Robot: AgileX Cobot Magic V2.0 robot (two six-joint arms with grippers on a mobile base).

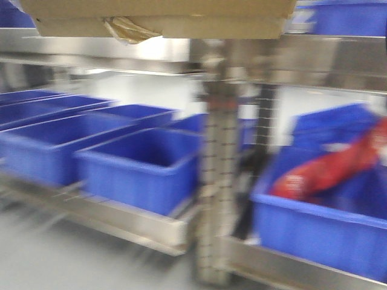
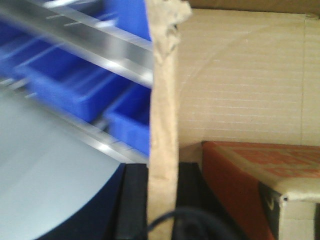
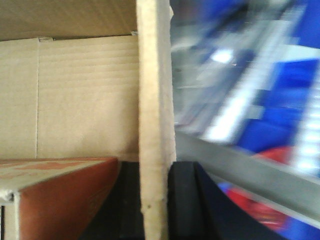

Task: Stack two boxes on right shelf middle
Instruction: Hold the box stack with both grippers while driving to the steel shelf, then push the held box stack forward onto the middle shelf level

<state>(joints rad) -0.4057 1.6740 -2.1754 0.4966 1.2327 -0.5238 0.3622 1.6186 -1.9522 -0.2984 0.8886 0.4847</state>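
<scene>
My left gripper and right gripper each pinch one upright wall of the open cardboard box between my pads. I judge it light, but corrugated walls flex, so I keep it level: the red carton inboard of my jaws may slide.

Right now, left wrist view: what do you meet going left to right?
blue bins → wall edge of the cardboard box, pinched in the left claw → orange-red carton inside that box.
</scene>
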